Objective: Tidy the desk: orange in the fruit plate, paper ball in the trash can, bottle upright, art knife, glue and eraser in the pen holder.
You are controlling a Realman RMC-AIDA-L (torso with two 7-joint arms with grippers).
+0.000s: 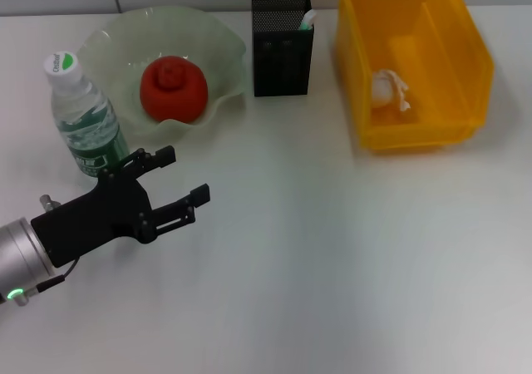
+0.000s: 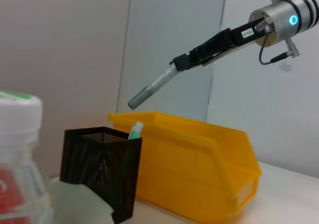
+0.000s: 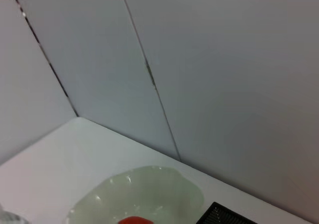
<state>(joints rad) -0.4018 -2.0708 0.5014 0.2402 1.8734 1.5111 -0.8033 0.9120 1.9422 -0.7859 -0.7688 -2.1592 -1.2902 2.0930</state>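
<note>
white desk (image 1: 349, 258) — pale grey panelled wall (image 3: 209, 74) rising behind it.

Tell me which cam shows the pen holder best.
Head view: the whole black mesh pen holder shows, between the fruit plate and the yellow bin. Left wrist view shows it side-on, partly behind the fruit plate. Right wrist view catches only a corner.

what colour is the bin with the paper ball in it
Bright yellow. The bin shows best in the head view, with the white paper ball lying inside it.
</note>
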